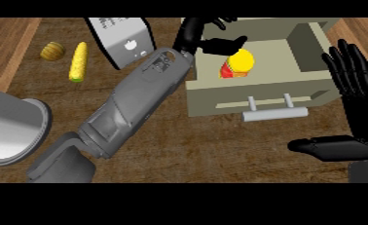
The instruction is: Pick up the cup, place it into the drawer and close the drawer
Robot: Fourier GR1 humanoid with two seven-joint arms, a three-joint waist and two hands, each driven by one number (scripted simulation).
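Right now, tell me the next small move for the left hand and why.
Probably draw the left hand up and back out of the drawer. The cup already sits inside the open drawer, and the hand's fingers look spread beside it rather than curled round it. That would free the drawer for closing by its handle.

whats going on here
The left hand is stretched over the open drawer, its thumb and fingers spread just above the yellow and red cup, which is inside the drawer. The right hand rests open at the right edge. The drawer has not been closed.
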